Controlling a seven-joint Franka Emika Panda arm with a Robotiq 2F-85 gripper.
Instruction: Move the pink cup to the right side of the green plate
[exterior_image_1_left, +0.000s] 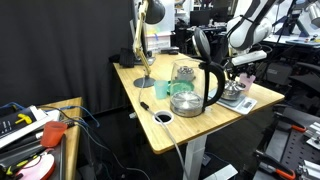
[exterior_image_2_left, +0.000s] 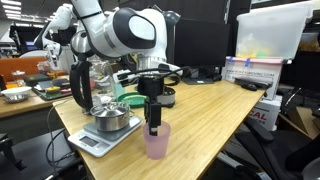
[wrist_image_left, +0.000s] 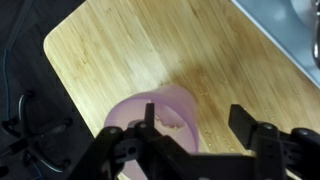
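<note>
Now, pink cup (exterior_image_2_left: 157, 142): shown upright on the wooden table (exterior_image_2_left: 215, 115), just beside the metal bowl (exterior_image_2_left: 112, 121), on the camera's side of that bowl in an exterior view
Gripper (exterior_image_2_left: 153, 127): pictured directly over the cup, pointed straight down, close beside the metal bowl
Fingers (wrist_image_left: 245, 122): spread wide apart; in the wrist view one finger is seen over the cup's mouth and the other outside its wall, so that the wall lies between them without being pinched; nothing is grasped
Contact: whether the inner finger touches the cup's rim cannot be told
Scale (exterior_image_2_left: 92, 142): flat and pale, laid directly under the metal bowl
Green plate (exterior_image_2_left: 130, 101): glimpsed just behind the metal bowl and only partly hidden by it
Kettle (exterior_image_2_left: 84, 82): glass with a black handle, stood behind the metal bowl and well apart from the cup
Arm (exterior_image_2_left: 125, 35): white, seen arched above the metal bowl, with the gripper hung from it down to the cup
</note>
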